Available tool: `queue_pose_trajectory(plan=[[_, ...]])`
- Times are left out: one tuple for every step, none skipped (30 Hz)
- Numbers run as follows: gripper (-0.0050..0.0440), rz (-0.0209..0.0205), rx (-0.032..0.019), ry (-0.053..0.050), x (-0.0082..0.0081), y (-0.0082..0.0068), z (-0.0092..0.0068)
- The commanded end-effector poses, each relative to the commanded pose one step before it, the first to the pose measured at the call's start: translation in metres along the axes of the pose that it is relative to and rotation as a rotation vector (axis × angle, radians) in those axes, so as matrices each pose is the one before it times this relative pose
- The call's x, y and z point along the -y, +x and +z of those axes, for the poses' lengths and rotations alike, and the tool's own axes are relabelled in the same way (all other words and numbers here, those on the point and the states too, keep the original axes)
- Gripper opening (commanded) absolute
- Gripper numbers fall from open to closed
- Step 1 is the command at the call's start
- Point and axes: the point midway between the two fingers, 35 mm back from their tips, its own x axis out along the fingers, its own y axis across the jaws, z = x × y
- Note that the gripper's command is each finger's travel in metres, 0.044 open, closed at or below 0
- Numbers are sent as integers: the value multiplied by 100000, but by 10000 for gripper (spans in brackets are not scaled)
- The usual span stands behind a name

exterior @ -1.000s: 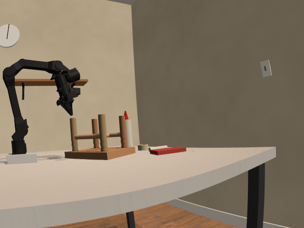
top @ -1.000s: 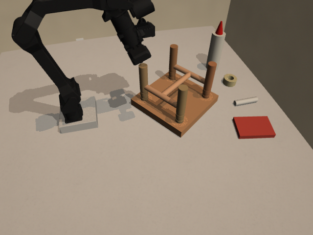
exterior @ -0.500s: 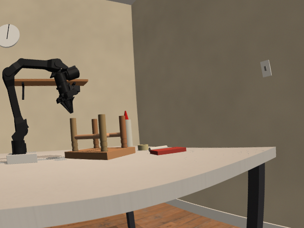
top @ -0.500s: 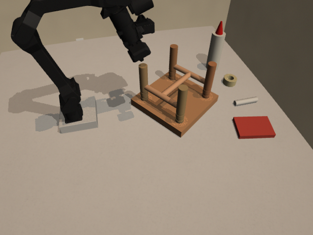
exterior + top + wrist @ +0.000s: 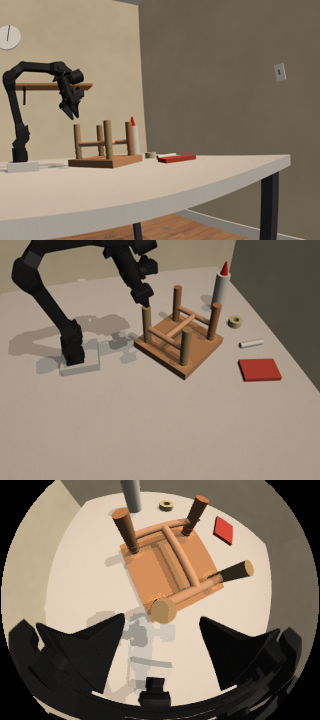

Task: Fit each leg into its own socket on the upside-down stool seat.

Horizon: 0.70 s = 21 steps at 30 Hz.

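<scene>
The square wooden seat [image 5: 202,348] [image 5: 90,163] [image 5: 145,572] lies flat on the table, underside up. Two olive-brown legs [image 5: 146,322] [image 5: 186,345] and two reddish-brown legs [image 5: 177,300] [image 5: 214,320] stand upright at its corners, their lower ends at the seat; the socket interiors are hidden. Stretchers [image 5: 180,325] [image 5: 181,560] join them in an H. My gripper [image 5: 75,118] [image 5: 163,619] is open and empty. Its fingers hang above the olive-brown leg nearest the arm base, whose round top [image 5: 163,611] shows between the fingertips in the wrist view; the exterior view shows a gap above that leg.
A white cylinder with a red cone tip [image 5: 220,290] stands behind the seat's far side. A tan ring [image 5: 234,322], a white rod [image 5: 251,343] and a red block [image 5: 259,369] lie to the right of the seat. A wall shelf [image 5: 38,86] is behind the arm.
</scene>
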Motion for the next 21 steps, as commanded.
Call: queue_pose_trajectory(plan=[[440, -97, 807, 31, 12, -1103, 648], [440, 0, 10, 0, -2, -594, 247], [440, 0, 13, 0, -2, -733, 285], [440, 0, 15, 0, -2, -853, 303], [440, 0, 13, 0, -2, -715, 231], [440, 0, 0, 0, 0, 0, 0], [440, 0, 0, 0, 0, 0, 0], [440, 0, 11, 0, -2, -627, 184], [440, 0, 9, 0, -1, -483, 131], [440, 0, 5, 0, -1, -302, 77], [440, 0, 2, 0, 0, -104, 25], [440, 0, 0, 0, 0, 0, 0], [440, -12, 406, 22, 150, 450, -345], [440, -6, -107, -7, 477, 93, -381], [440, 0, -145, -9, 763, 160, -654], [440, 9, -102, -4, 724, 166, -676], [440, 9, -40, -1, 415, 103, -415], [440, 3, -10, 0, 135, 35, -140], [440, 0, 0, 0, 0, 0, 0], [440, 0, 0, 0, 0, 0, 0], [440, 0, 0, 0, 0, 0, 0]])
